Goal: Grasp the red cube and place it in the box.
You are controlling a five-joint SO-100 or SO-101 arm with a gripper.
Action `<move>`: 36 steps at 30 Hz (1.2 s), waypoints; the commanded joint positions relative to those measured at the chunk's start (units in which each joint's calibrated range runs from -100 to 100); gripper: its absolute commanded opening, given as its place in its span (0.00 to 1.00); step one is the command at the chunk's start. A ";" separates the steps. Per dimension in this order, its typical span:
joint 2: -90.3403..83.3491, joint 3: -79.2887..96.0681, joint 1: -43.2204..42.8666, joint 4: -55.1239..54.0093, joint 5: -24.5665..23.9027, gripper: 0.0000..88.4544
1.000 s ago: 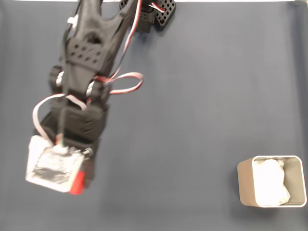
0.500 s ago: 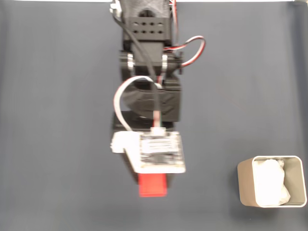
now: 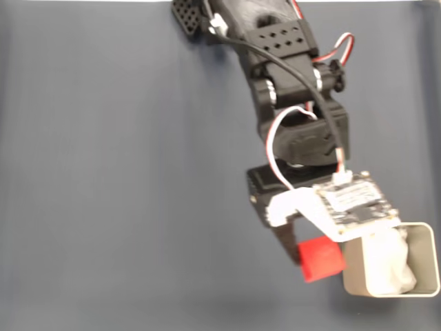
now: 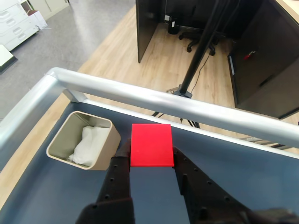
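In the wrist view the gripper point(image 4: 152, 156) has its jaws pinching the cube point(image 4: 151, 144) from both sides. The box point(image 4: 83, 146), white padding point(image 4: 88, 145) inside, sits just left of the cube. From the fixed view, the cube point(image 3: 320, 258) seems lifted beside the box point(image 3: 353, 265), not over it.

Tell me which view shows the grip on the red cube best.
Wrist view: the red cube sits squarely between both black fingers, unobstructed. In the fixed view the cube shows beside the box, but the arm's camera board hides the contact.
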 commanded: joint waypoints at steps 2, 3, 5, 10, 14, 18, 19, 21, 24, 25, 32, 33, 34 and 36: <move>2.54 -8.20 -3.74 -0.21 0.20 0.00; 3.41 -9.21 -4.31 -0.21 0.20 0.00; 5.40 -11.67 -5.44 -0.21 0.44 0.00; 10.25 -16.96 -7.43 -0.13 0.49 0.00; 13.89 -20.34 -8.50 -0.21 0.73 0.00; 17.10 -23.62 -9.49 -0.29 0.68 0.00; 17.79 -24.26 -9.78 -0.29 0.63 0.00; 18.75 -25.08 -10.27 -0.29 0.49 0.00; 20.05 -26.18 -10.98 -0.21 0.34 0.00; 20.39 -26.45 -11.20 -0.21 0.29 0.00; 21.35 -26.27 -12.33 -0.21 0.05 0.00; 21.35 -26.18 -12.47 -0.13 -0.05 0.00; 21.35 -25.99 -12.62 -0.13 -0.15 0.00; 21.43 -25.90 -12.76 -0.13 -0.24 0.00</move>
